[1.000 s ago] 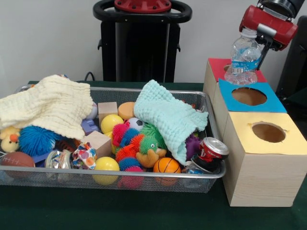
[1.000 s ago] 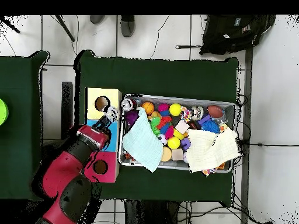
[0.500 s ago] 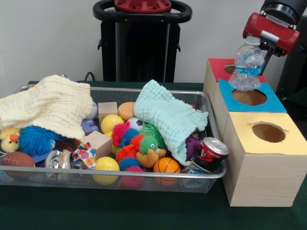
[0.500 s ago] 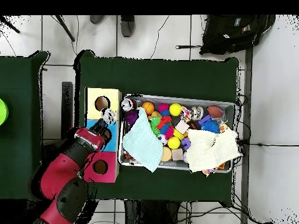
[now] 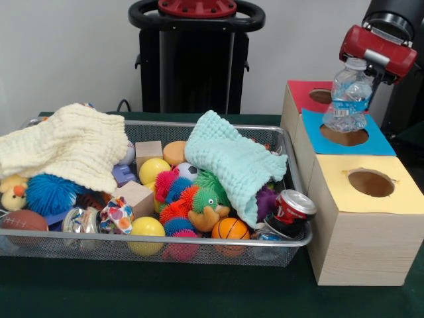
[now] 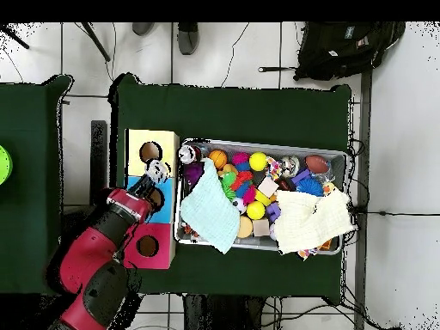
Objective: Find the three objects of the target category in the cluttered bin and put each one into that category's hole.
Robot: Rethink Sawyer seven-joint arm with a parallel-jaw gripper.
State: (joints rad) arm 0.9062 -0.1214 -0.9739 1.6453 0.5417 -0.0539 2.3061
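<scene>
We see the gripper point(image 5: 368, 64) with jaws clenched on a clear plastic bottle point(image 5: 348, 98), tilted just above the blue box's hole point(image 5: 344, 136); not yet dropped, bin point(image 5: 291, 173) still cluttered.

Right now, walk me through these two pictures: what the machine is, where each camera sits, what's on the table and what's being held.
The machine is a red and black robot arm. One picture looks across the table, the other straight down. On the green table sits a wire bin full of balls, toys, wooden blocks and a crushed can, partly covered by a cream cloth and a mint cloth. Beside it stand three boxes with holes, topped red, blue and yellow. The gripper holds a clear plastic bottle above the blue box's hole.
</scene>
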